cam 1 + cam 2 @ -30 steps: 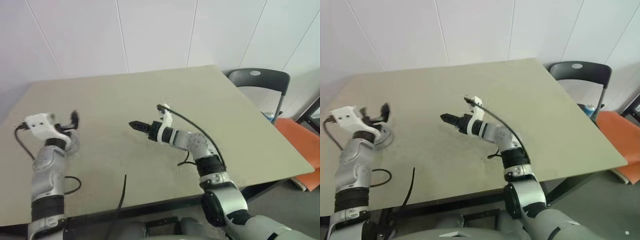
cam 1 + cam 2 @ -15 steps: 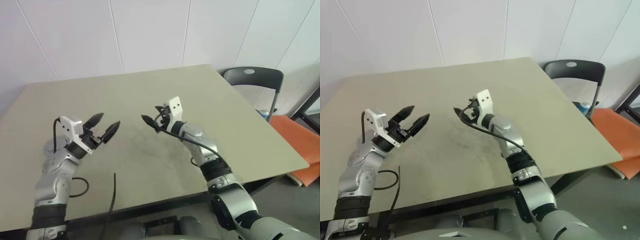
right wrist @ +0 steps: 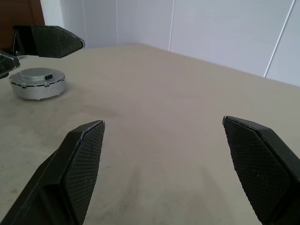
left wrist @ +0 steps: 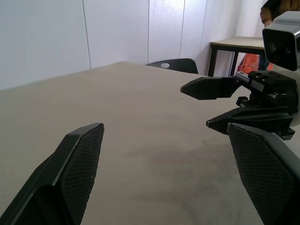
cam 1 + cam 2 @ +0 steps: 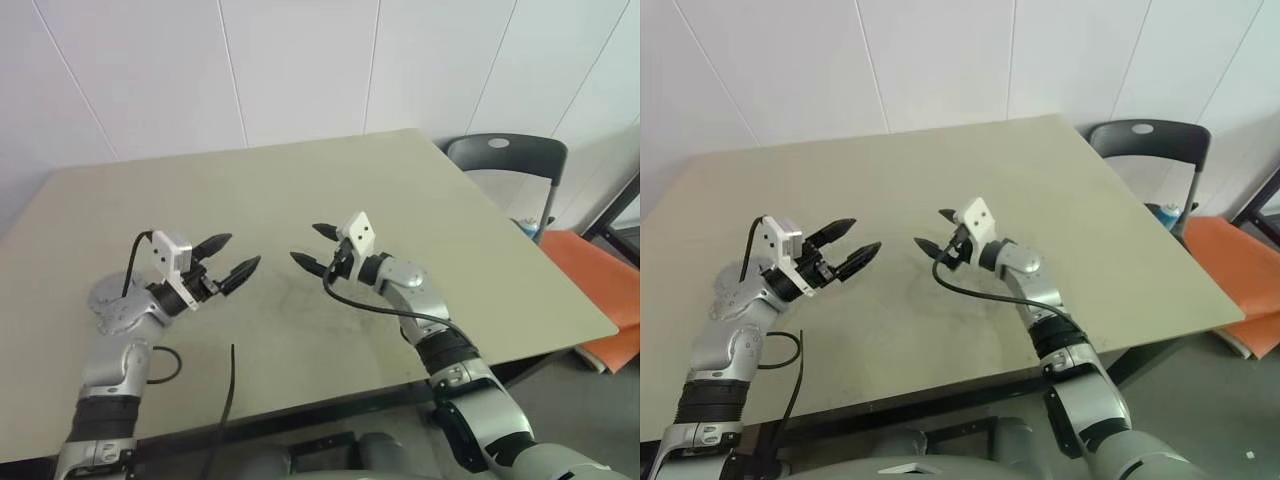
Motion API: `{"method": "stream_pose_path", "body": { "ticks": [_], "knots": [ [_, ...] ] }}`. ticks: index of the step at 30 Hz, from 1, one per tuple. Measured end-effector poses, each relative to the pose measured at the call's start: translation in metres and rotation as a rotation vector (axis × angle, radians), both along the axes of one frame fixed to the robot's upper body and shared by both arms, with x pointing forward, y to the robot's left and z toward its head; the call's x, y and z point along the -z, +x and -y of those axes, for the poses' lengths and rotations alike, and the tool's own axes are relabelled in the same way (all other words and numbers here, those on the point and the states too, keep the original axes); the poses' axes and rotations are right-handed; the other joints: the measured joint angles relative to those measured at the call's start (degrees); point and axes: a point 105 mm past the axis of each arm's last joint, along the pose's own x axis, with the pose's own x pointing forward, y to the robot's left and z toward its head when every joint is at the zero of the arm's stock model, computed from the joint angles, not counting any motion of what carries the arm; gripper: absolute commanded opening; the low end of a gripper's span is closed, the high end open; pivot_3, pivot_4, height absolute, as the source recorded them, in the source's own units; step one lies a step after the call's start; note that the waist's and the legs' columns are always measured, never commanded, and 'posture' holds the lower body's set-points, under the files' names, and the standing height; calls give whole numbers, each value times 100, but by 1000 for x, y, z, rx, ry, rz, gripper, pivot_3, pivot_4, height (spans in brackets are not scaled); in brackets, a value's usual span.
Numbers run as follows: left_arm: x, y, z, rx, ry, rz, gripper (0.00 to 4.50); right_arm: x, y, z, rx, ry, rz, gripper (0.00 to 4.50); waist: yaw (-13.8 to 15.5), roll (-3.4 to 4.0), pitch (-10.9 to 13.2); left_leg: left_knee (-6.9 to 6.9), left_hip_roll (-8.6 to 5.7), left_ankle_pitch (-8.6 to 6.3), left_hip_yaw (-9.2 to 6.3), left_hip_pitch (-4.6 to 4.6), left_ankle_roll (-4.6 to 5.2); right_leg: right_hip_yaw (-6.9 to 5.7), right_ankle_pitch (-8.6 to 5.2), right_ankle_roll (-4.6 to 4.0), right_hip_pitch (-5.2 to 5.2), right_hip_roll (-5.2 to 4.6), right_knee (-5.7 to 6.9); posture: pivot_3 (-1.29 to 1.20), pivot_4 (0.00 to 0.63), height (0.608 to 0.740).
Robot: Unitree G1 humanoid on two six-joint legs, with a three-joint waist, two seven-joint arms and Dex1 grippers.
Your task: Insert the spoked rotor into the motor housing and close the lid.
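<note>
The lid, a grey round metal disc with a notched edge, lies on the motor housing on the tan table at the left, partly behind my left forearm. What is inside I cannot tell. The spoked rotor is hidden or out of view. My left gripper hovers open and empty over the table's middle, pointing right. My right gripper faces it a short gap away, also open and empty. In the left wrist view the right gripper shows past my own fingers.
A black chair stands past the table's far right corner, with an orange object on the floor beside it. Black cables hang over the front edge. Another table and a person are far off.
My left gripper swung in from the left edge toward the middle and turned to point right. My right gripper rolled and drifted slightly right. Both stayed open.
</note>
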Motion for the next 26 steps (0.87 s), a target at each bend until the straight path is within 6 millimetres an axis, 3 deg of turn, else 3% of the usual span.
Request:
{"method": "stream_pose_path", "body": {
  "ticks": [6,9,12,17,21,24,26],
  "knots": [
    [5,22,-20,-200,50,16,4484,2,1,1,15,-14,2,4232,27,-1,0,3,1,0,-6,2,0,-1,1,1,1,1,4,0,0,740],
    [10,39,-52,-437,69,-2,4484,4,2,0,21,-17,4,4232,19,-2,-1,2,1,0,-6,4,0,-1,2,3,0,1,6,0,0,740],
    [21,42,-83,-641,51,-45,4484,5,2,0,22,-19,1,4232,11,-3,-2,0,0,0,-6,0,0,-1,3,4,-3,-1,4,0,0,740],
    [39,33,-129,-929,0,-124,4484,6,1,-1,18,-26,4,4232,30,-7,-3,2,-1,0,-6,0,-1,-1,4,5,-3,-4,6,0,0,740],
    [67,10,-166,-1194,-69,-254,4484,6,2,-1,19,-29,10,4232,29,-8,-5,3,-2,0,-6,4,-1,-2,4,6,0,-4,10,0,0,740],
    [78,-2,-182,-1310,-114,-335,4484,6,2,-1,19,-35,17,4232,35,5,-10,6,-2,0,-5,13,-1,-2,4,7,6,-5,18,0,0,740],
    [80,-3,-180,-1317,-130,-364,4484,5,2,-2,19,-41,21,4232,33,21,-21,11,-4,0,-1,20,-1,-1,3,8,13,-5,26,0,0,740]
  ]
}}
